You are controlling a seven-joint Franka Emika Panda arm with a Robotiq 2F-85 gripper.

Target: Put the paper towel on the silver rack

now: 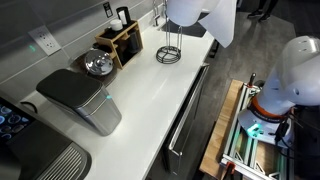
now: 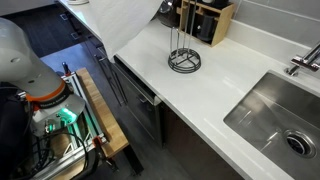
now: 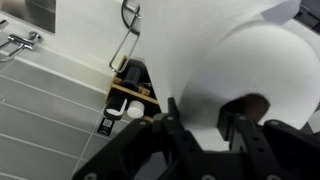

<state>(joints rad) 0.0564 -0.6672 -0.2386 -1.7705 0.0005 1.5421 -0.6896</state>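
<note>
The paper towel (image 1: 195,12) is a big white roll held up in the air above and just in front of the silver rack (image 1: 170,52), with a loose sheet hanging down. It shows in both exterior views (image 2: 120,22). The silver rack (image 2: 184,60) stands upright on the white counter, with a ring base and a thin loop post. In the wrist view the roll (image 3: 240,60) fills the right side. My gripper (image 3: 210,130) is shut on the roll's wall, with one finger in the core hole. The rack's wire loop (image 3: 128,35) shows beyond the roll.
A wooden caddy (image 1: 122,42) stands by the wall next to the rack, and also shows in the wrist view (image 3: 130,92). A metal bowl (image 1: 98,64) and a grey appliance (image 1: 80,98) sit further along the counter. A sink (image 2: 280,115) is set into the counter.
</note>
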